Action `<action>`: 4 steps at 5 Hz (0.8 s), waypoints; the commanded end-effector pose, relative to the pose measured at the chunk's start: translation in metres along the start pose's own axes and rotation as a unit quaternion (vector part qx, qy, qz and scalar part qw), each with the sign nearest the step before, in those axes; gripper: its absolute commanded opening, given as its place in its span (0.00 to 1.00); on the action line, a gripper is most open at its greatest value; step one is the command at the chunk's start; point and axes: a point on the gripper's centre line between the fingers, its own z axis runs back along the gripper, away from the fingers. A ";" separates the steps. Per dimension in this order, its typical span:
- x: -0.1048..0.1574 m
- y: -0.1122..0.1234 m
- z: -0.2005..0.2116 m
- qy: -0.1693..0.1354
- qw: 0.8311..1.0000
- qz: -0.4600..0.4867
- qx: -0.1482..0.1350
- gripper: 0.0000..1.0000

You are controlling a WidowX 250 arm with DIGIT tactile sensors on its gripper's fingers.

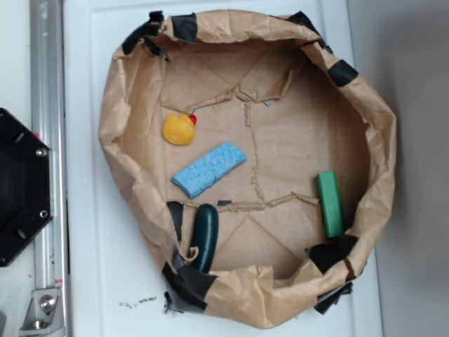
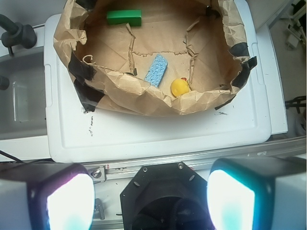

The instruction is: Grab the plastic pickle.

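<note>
The gripper (image 2: 151, 199) shows only in the wrist view, as two pale fingers (image 2: 69, 201) with glowing teal-white pads at the bottom corners of the picture, set far apart with a wide gap between them, so it stands open and holds nothing. It hangs high and well back from the crumpled brown paper bowl (image 1: 119, 140), above the black hexagonal robot base (image 2: 160, 199) and the silver metal rail (image 2: 192, 160) that runs along the near edge of the white plastic lid (image 2: 158, 132).

The dark teal-green, smooth curved plastic pickle (image 1: 205, 236) lies inside the bowl, pressed against the wall on the side nearest the gripper. In the exterior view one rounded end points toward the blue sponge and the other tucks under the black tape (image 1: 188, 281) on the rim. From the wrist view the paper wall hides it, well ahead of the fingers and toward the left one.

To the right of the pickle, as seen from the wrist view, lie the light blue rectangular sponge (image 1: 209, 169) and the small yellow rubber duck (image 1: 179, 129), near each other and not touching. The bright green rectangular block (image 1: 329, 203) rests against the far wall, farthest from the gripper, well apart from the pickle
</note>
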 end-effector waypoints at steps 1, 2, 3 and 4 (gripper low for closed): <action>0.000 0.000 0.000 0.000 1.000 0.000 0.000 1.00; 0.047 0.004 -0.015 -0.014 0.997 0.065 -0.029 1.00; 0.093 -0.003 -0.043 -0.004 0.995 0.091 -0.037 1.00; 0.113 -0.001 -0.082 0.014 0.976 0.215 -0.017 1.00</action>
